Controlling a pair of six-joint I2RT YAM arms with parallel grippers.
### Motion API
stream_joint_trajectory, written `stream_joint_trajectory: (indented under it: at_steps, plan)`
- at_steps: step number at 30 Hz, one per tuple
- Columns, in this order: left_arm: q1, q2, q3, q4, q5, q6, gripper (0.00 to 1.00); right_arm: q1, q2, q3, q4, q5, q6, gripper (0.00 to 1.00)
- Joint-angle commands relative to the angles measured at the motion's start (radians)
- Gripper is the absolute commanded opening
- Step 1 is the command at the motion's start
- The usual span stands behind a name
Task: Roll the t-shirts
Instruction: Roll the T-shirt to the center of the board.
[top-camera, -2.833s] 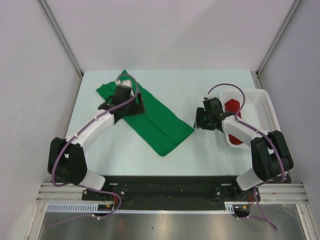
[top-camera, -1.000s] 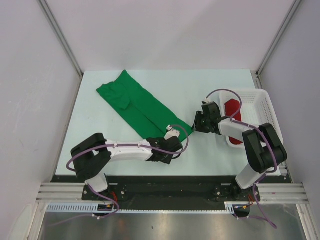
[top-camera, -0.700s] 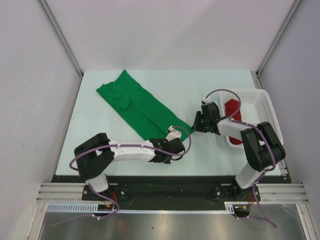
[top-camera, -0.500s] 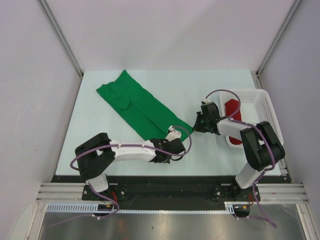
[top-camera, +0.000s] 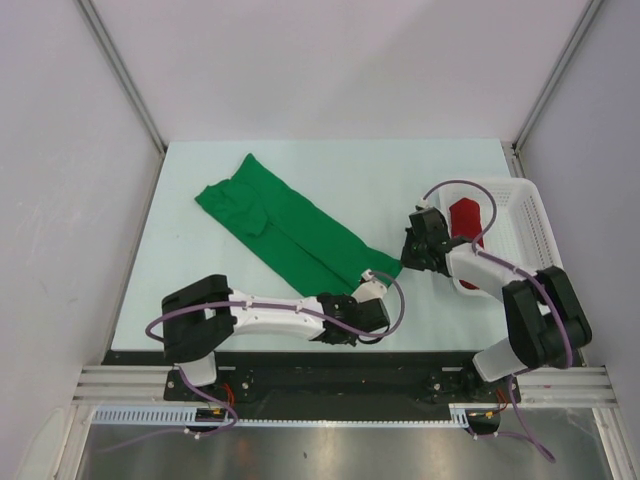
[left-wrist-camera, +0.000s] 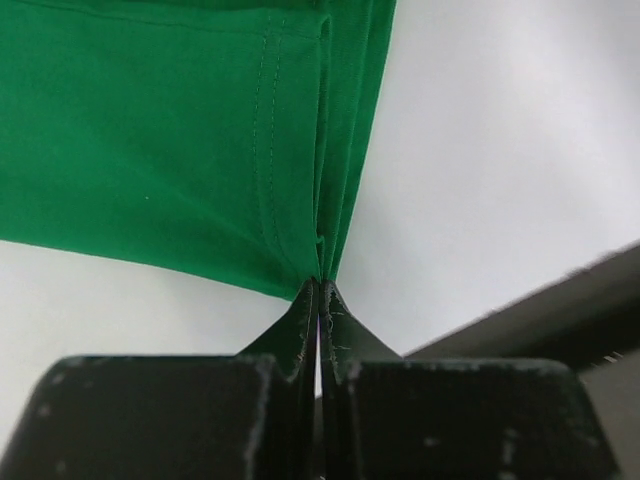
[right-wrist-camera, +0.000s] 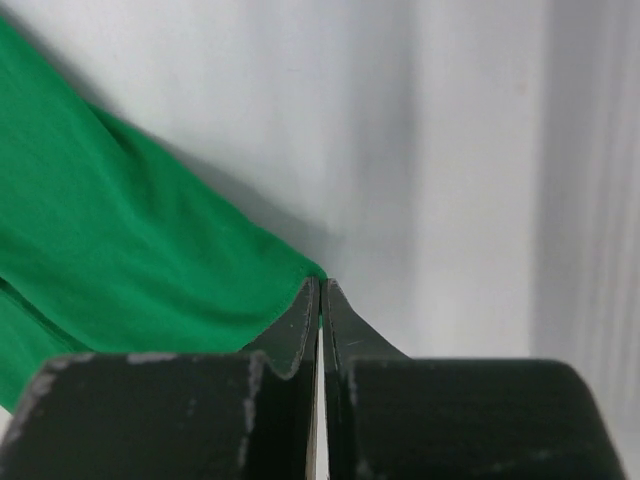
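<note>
The green t-shirt (top-camera: 290, 225) lies folded into a long strip, running diagonally from the table's back left toward the front middle. My left gripper (top-camera: 362, 288) is shut on its near corner; in the left wrist view the tips (left-wrist-camera: 320, 283) pinch the layered hem of the green cloth (left-wrist-camera: 150, 130). My right gripper (top-camera: 405, 262) is shut on the strip's other near corner, with the green fabric (right-wrist-camera: 90, 240) caught at its tips (right-wrist-camera: 320, 285). The red t-shirt (top-camera: 465, 213) lies in a compact roll inside the basket.
A white mesh basket (top-camera: 530, 225) stands at the table's right edge, just behind the right arm. The table's black front edge (left-wrist-camera: 560, 300) runs close beside the left gripper. White walls enclose the table on three sides.
Both grippers have closed on the green t-shirt's near corners. The left arm has shifted right, and the whole shirt has slid a little toward the front of the table.
</note>
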Motion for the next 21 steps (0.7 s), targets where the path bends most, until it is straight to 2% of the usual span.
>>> stream_joint_trajectory:
  at_steps: [1, 5, 8, 12, 21]
  plan:
    - [-0.025, -0.02, 0.052, 0.001, 0.051, -0.031, 0.0, 0.0, -0.125, -0.012, -0.122, 0.099, 0.006, 0.0]
    - [-0.023, -0.061, 0.058, 0.007, 0.052, -0.02, 0.0, 0.006, -0.208, -0.011, -0.156, 0.085, 0.018, 0.0]
    - [-0.014, -0.083, 0.069, -0.001, 0.054, -0.013, 0.0, 0.009, -0.212, 0.012, -0.154, 0.059, 0.032, 0.0]
    - [0.02, -0.12, 0.051, 0.009, 0.071, -0.013, 0.0, 0.024, -0.157, 0.075, -0.157, 0.051, 0.041, 0.0]
    - [0.151, -0.23, -0.104, 0.116, 0.184, 0.001, 0.0, 0.05, -0.002, 0.222, -0.132, 0.034, 0.072, 0.0]
